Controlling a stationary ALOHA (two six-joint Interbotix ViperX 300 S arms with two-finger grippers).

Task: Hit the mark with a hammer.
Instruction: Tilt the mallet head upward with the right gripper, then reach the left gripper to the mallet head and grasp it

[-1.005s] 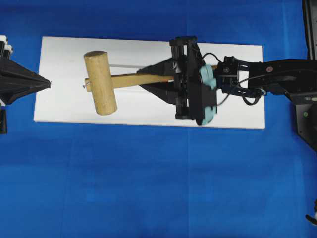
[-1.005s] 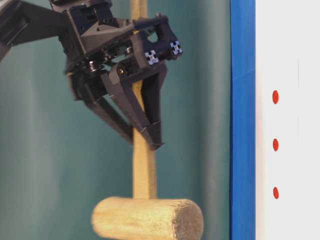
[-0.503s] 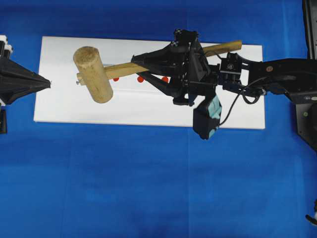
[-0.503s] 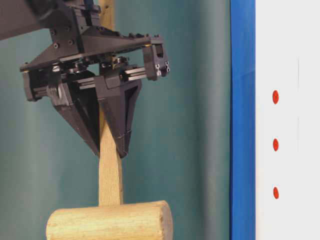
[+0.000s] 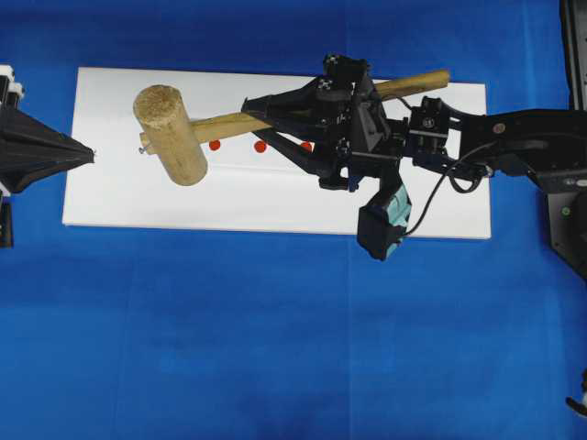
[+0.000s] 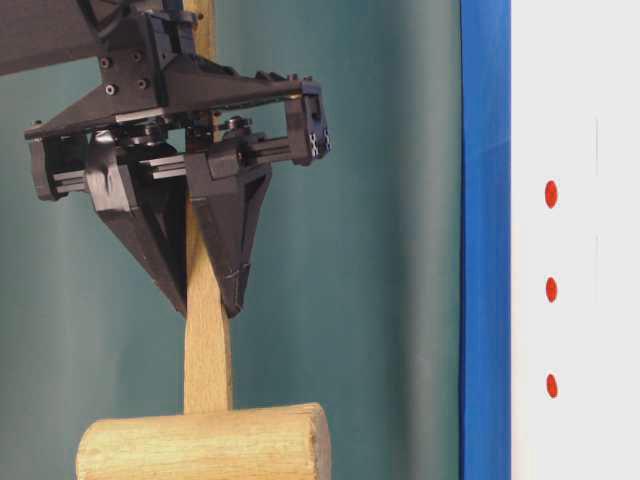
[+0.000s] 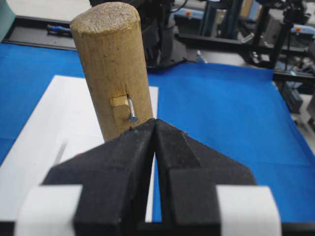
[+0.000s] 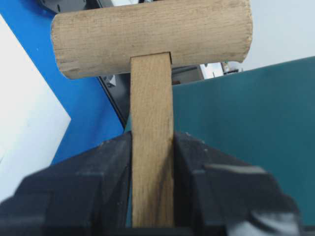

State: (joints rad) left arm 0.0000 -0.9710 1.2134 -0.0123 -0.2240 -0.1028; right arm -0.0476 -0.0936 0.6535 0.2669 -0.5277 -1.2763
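Your right claw (image 5: 261,115) pinches the hammer (image 5: 170,135) above three red dots (image 5: 260,146) on the white board (image 5: 275,206); the overhead and left wrist views show your left claw (image 7: 155,129) pressed together.

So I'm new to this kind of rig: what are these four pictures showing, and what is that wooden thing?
Two robot arms work over a table with a blue cloth. One picture looks straight down, one looks from table level and comes out turned on its side, and one camera rides on each wrist.

On the cloth lies a white board with three red dots in a row.

The right gripper has its jaws shut on the flat handle of a wooden hammer, a mallet with a thick round head, lifted clear of the board. The right wrist view looks along that handle.

The left gripper waits at the board's left edge, holding nothing; its wrist view faces the mallet head, where a bent nail sticks out.
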